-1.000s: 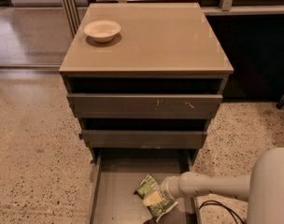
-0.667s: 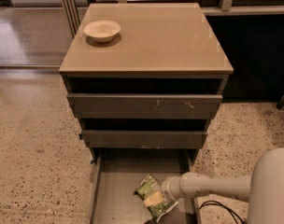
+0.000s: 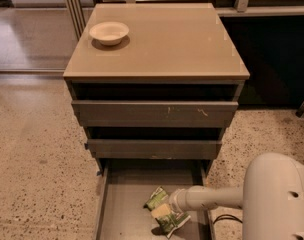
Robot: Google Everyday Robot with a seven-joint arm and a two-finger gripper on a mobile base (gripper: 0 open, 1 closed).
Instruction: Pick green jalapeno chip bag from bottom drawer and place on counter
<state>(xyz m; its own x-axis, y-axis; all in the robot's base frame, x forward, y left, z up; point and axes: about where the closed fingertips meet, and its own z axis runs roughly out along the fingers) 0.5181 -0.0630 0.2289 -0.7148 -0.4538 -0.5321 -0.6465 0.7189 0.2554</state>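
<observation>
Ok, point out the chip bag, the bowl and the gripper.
green jalapeno chip bag [image 3: 156, 200]: camera view, upper green end.
bowl [image 3: 109, 32]: camera view, inner centre.
gripper [image 3: 171, 210]: camera view, tip at the bag.

**Office or Lab Floor, By the Look of It**

Looks like a commercial interior, most likely an office building or a robot test area. Shows it first in the speckled terrazzo floor [image 3: 32, 149], polished and running right up to a freestanding drawer cabinet [image 3: 152, 114]. Backs onto metal-framed glazing [image 3: 72, 4] at upper left and a dark panel [image 3: 277, 59] at right. Carries a glossy tan counter [image 3: 167, 39] with one pale bowl [image 3: 109, 32] near its back-left corner. Adds a white robot arm [image 3: 277, 199] at lower right, with the gripper [image 3: 167, 216] down in the pulled-out bottom drawer [image 3: 127, 204], at the green jalapeno chip bag [image 3: 156, 199] — equipment for trials more than home furnishing. Cannot be narrowed further than that.
</observation>
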